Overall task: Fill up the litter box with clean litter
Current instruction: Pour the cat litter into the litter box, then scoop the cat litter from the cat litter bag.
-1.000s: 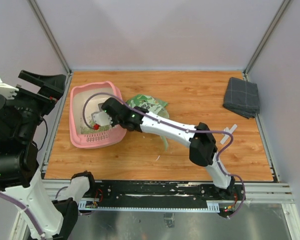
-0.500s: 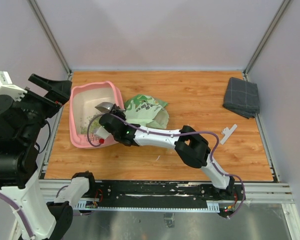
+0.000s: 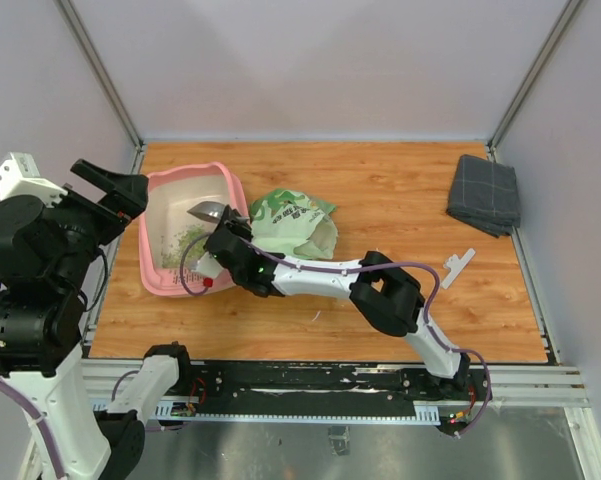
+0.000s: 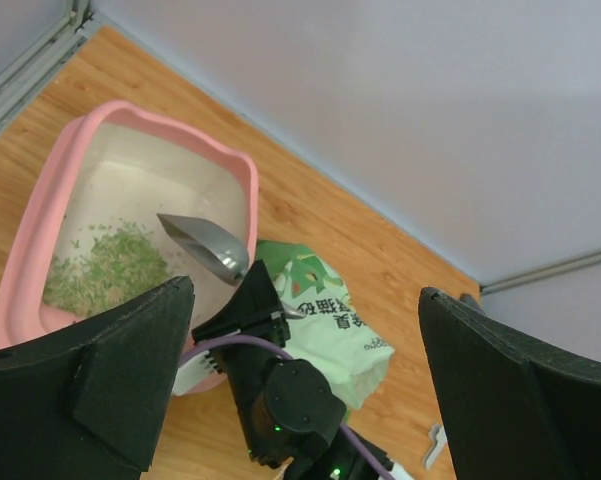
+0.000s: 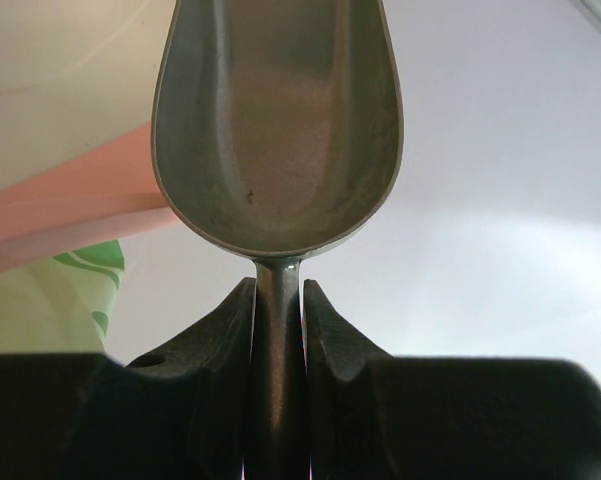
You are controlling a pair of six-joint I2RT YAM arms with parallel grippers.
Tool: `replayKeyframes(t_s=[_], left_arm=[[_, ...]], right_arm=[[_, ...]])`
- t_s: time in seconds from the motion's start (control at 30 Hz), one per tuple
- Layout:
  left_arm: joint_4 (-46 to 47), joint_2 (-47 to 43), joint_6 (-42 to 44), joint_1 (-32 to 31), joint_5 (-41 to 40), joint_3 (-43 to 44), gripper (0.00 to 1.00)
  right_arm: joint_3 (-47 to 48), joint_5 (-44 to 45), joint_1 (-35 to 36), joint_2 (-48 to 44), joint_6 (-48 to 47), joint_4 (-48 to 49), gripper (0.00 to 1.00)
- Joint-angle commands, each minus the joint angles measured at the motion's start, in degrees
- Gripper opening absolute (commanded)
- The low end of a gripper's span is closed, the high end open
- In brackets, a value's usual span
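The pink plastic rounded-rectangular litter box (image 3: 183, 289) is sitting at the left of the wooden table (image 3: 400, 200), its long axis running away from the arm bases. Just beside its right rim, the light green printed plastic bag (image 3: 298, 222) is lying crumpled. The right arm is reaching low across the table from the right. The right gripper (image 3: 228, 230) is clamping the thin handle of the grey metal scoop (image 3: 207, 211) between its fingers. The scoop is pointing left, and its bowl is hanging over the box floor near the right wall. The right wrist view is showing that bowl empty.

The clean litter (image 3: 185, 240), a thin scatter of green granules, is covering only the near end of the box floor. So filling is looking far from done, and the next load is probably waiting in the bag, right of the scoop and nearer the right arm. The left gripper (image 3: 118, 188) is hovering high at the box's left side, spread wide and holding nothing.
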Motion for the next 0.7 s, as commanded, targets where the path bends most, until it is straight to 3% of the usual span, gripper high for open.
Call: replayKeyframes(t_s=[0.0, 0.2, 0.3, 0.47, 0.67], left_arm=[[0.25, -1.17, 0.74, -0.36, -1.42, -2.81, 0.99], [2.00, -1.43, -2.29, -0.37, 0.02, -5.02, 0.99], [5.96, -2.76, -4.23, -0.36, 3.71, -7.17, 0.96], [11.26, -6.46, -8.46, -0.37, 12.66, -12.08, 0.88], [16.55, -16.58, -12.75, -0.37, 23.20, -28.56, 0.82]], right_arm=[[3.62, 0.53, 0.62, -4.26, 9.56, -3.79, 0.01], [12.74, -4.41, 0.70, -9.38, 38.09, -25.49, 0.01], [6.86, -9.65, 0.03, -15.91, 49.47, -27.85, 0.01], [-3.62, -13.95, -1.35, -29.02, 59.83, -26.59, 0.01], [0.09, -15.67, -3.89, -37.23, 77.24, -44.79, 0.01]])
